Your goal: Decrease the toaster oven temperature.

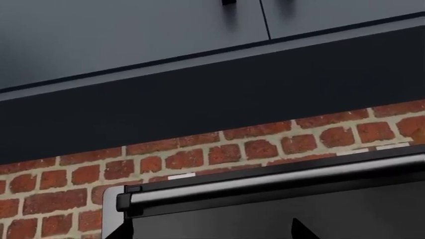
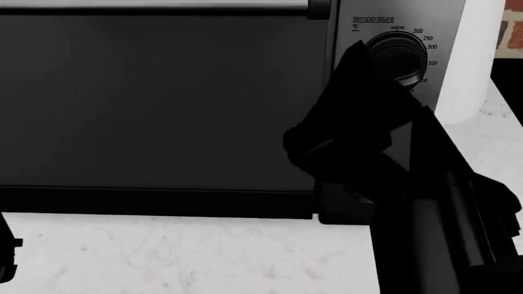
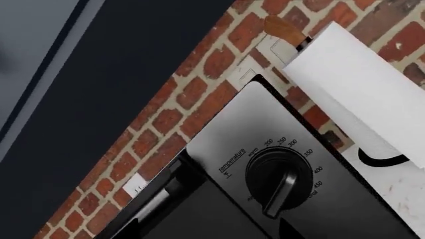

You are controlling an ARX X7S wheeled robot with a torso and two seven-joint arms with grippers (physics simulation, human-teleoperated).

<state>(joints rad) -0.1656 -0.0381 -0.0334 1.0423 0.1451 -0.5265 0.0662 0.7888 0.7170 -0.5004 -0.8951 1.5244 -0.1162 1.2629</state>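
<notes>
Head view: right hand (image 2: 384,64) at temperature knob (image 2: 398,56).

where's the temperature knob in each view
Head view: temperature knob at upper right, partly behind the right gripper.
Right wrist view: lower centre, in full view.
Left wrist view: not in it.
Shared landmark: the toaster oven's silver handle bar, in all three views; brick wall too.

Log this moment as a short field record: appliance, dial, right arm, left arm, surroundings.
appliance: toaster oven, dark glass door shut, silver handle bar along the top
dial: temperature knob, scale warm to 450
right arm: right gripper at the knob; grip hidden
left arm: gripper mostly out of sight
surroundings: brick wall, white paper towel roll, pale countertop
</notes>
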